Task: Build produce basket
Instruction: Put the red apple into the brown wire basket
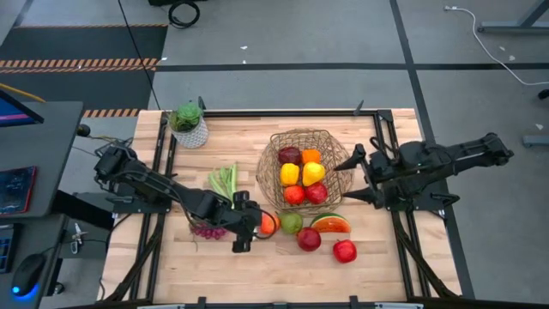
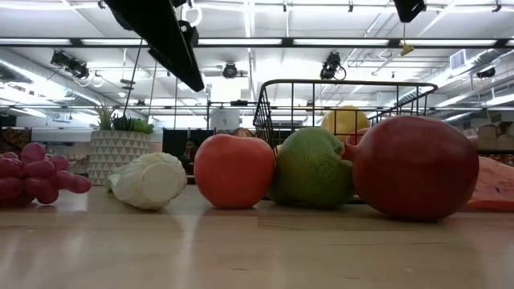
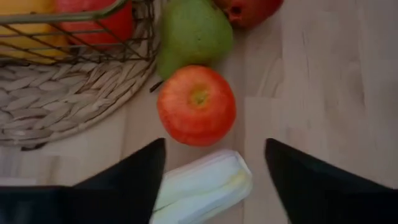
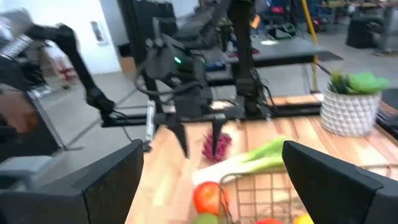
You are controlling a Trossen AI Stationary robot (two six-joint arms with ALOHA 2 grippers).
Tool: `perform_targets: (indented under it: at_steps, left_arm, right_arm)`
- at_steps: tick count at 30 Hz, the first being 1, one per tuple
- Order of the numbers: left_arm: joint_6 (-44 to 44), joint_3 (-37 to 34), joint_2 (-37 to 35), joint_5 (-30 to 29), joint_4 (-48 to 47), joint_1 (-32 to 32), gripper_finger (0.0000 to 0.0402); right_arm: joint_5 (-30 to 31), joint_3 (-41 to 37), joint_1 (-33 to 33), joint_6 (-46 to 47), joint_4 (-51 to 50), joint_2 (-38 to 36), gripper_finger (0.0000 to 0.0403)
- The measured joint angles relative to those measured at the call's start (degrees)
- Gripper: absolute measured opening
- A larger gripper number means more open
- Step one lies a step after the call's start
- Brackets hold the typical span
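The rectangular open-weave tan-brown wire basket (image 1: 302,168) on the pale wooden plank counter (image 1: 171,266) is taken as the landmark. Inside it a dark red-purple fruit (image 1: 290,155), an orange (image 1: 310,156), a glossy yellow pepper (image 1: 290,174), a yellow lemon (image 1: 313,173) and two red apples (image 1: 305,194) are packed together. A woven mat base (image 3: 56,93) is seen beneath its wire wall in the left wrist view.

Just beside the basket's near rim a smooth red-orange apple (image 3: 196,104) and a speckled green pear (image 3: 193,32) are set touching each other. Near them a red and green watermelon slice (image 1: 330,224) and two more round red apples (image 1: 309,239) (image 1: 345,251) are found. To the basket's left a long green-white leek (image 1: 225,182) is laid on the counter, with a bunch of purple grapes (image 1: 207,230) near it. A small green plant in a white patterned pot (image 1: 189,124) is placed farther left of the basket.

The left tool (image 3: 214,180) is held released, its dark fingers spread to either side of the leek's white end, with the red-orange apple just beyond the tips. The right tool (image 1: 353,178) is held wide apart and empty at the basket's right rim.
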Motion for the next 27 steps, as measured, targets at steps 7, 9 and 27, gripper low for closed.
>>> perform_targets:
  at_steps: [7,9,27]
  left_arm:
    - [-7.7,0.0,0.9,-0.1,1.1,0.4,0.0394]
    - [-9.7,0.0,1.7,-0.1,1.4,0.4,0.0392]
    - [-13.1,0.1,11.3,-5.2,10.2,0.7,0.0400]
  right_arm:
    - [3.2,0.9,0.0,-2.4,0.7,0.9,0.0387]
    - [3.3,1.8,0.0,-4.0,0.9,0.6,0.0387]
    - [8.8,2.6,-0.1,-10.5,1.0,-1.8,0.0387]
